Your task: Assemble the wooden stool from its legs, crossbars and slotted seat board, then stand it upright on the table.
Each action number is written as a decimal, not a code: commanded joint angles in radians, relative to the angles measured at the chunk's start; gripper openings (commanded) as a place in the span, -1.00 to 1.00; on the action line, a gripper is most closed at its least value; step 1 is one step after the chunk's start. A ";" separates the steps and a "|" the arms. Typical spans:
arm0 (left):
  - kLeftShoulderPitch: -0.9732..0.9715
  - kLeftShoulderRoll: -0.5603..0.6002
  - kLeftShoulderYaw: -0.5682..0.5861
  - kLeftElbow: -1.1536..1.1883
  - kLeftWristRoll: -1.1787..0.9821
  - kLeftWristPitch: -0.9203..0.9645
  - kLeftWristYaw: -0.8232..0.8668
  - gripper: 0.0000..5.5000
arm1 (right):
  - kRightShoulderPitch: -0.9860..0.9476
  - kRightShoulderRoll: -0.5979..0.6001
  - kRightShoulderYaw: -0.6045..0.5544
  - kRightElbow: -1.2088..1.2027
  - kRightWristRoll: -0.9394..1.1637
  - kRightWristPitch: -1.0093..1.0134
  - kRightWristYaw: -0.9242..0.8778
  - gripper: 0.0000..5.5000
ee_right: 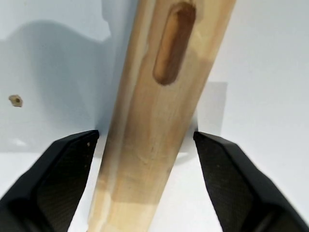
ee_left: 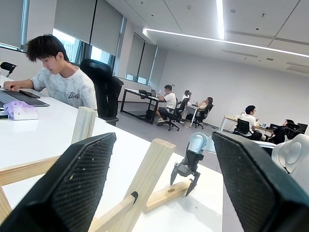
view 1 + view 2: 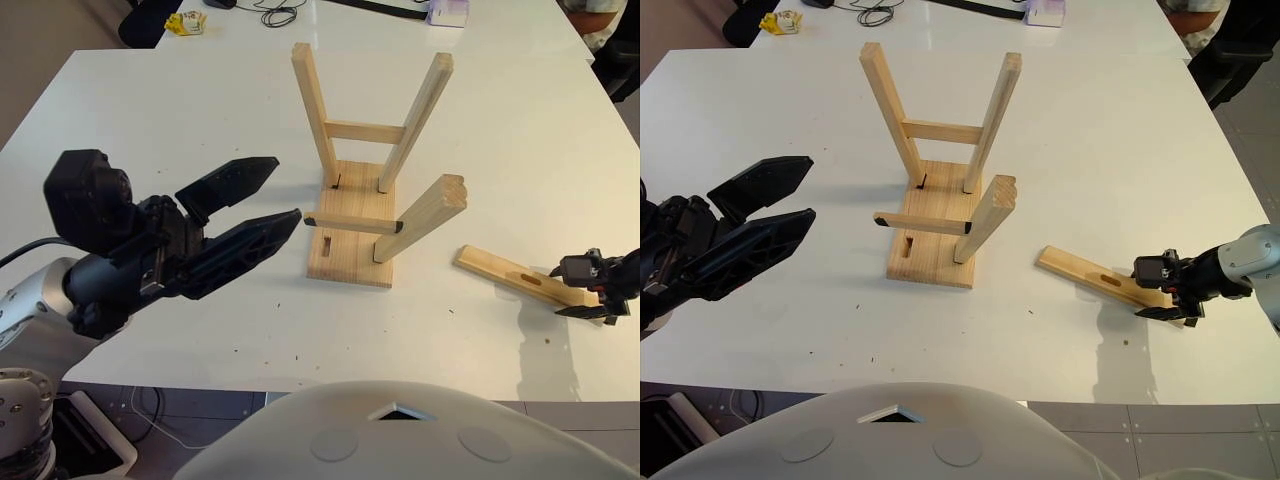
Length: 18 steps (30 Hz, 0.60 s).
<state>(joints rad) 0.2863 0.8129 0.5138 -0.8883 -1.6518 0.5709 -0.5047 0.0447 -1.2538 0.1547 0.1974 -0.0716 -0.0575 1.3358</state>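
Observation:
The slotted seat board lies flat on the white table. Three legs stand in it: two far legs joined by a crossbar, and a near right leg with a crossbar sticking out to the left. A loose leg with an oval slot lies on the table to the right. My right gripper is at its near end, its fingers open around the leg, not yet touching it. My left gripper hangs open above the table left of the stool.
A small yellow object, cables and a purple-white box sit at the table's far edge. Tiny wood crumbs dot the near table. Bare table spreads to the left and far right.

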 commanded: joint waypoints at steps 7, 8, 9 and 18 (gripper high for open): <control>-0.005 0.016 0.005 0.008 0.005 -0.005 -0.009 0.34 | -0.039 0.028 0.040 0.082 -0.110 -0.101 -0.068 -0.22; -0.008 0.018 0.004 0.011 0.004 -0.005 -0.010 0.34 | -0.038 0.031 0.039 0.082 -0.110 -0.101 -0.070 -0.25; -0.011 0.018 0.002 0.012 0.002 -0.005 -0.010 0.34 | -0.040 0.036 0.039 0.077 -0.111 -0.101 -0.075 -0.25; -0.051 0.031 0.000 0.041 -0.007 -0.001 -0.020 0.34 | -0.083 0.114 0.024 0.049 -0.077 -0.049 -0.100 -0.25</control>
<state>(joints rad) 0.2508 0.8235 0.5108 -0.8576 -1.6538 0.5686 -0.5155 -0.0472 -1.1868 0.1587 0.2414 -0.1599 -0.1300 1.2469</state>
